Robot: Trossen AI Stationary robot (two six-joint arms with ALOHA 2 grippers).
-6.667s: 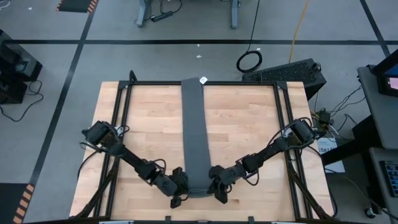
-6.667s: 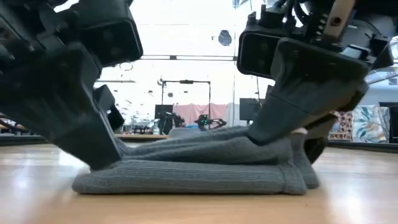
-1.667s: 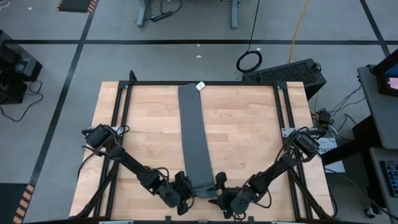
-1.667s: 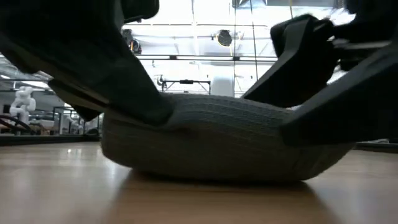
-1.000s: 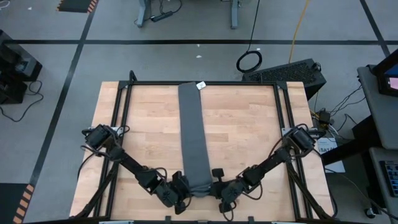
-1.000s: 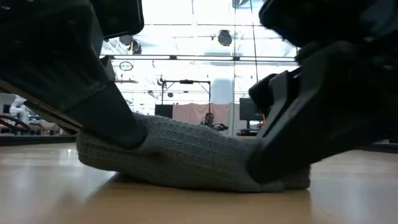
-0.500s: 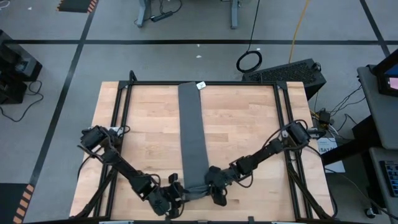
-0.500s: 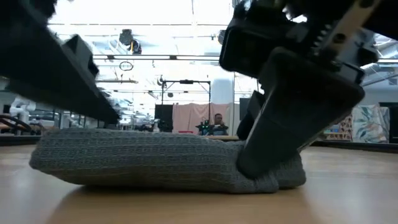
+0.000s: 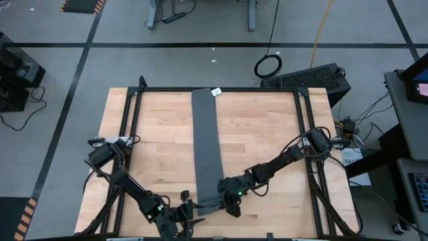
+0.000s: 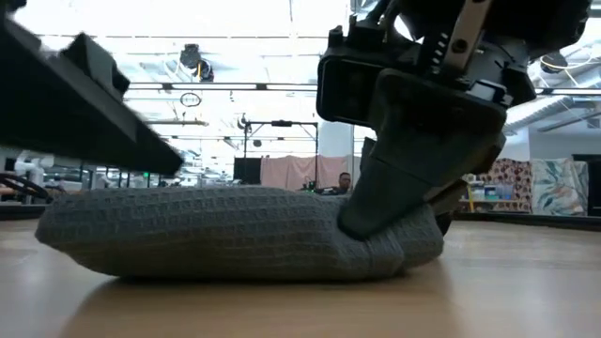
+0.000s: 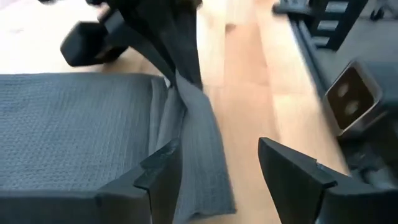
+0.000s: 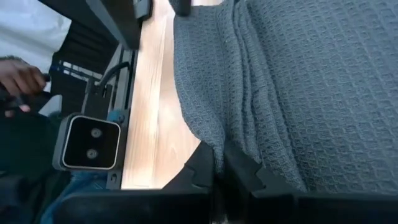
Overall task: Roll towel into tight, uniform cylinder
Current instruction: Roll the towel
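- Towel (image 9: 206,144): dark grey, lies as a long narrow strip down the middle of the wooden table (image 9: 267,134), from the far edge to the near edge.
- Its small white tag (image 9: 216,92) sits at the far end, at the strip's right corner.
- Near end of the towel: bunched and folded over on itself. The low view shows it as a low, thick mound (image 10: 216,246) on the tabletop, not a round cylinder.
- My right gripper (image 9: 232,201) is at the near right corner of the towel. Its jaws are pressed together, pinching a fold of the cloth; my right wrist view shows the fold caught between the two fingertips (image 12: 202,168).
- In the low view, that gripper (image 10: 376,221) presses down into the right end of the mound.
- My left gripper (image 9: 179,218) is at the near edge of the table, just beside the towel's near left corner.
- Its jaws are spread. My left wrist view shows one finger (image 11: 163,174) over the towel's folded edge and the other finger (image 11: 292,171) over bare wood, with no cloth clamped between them.
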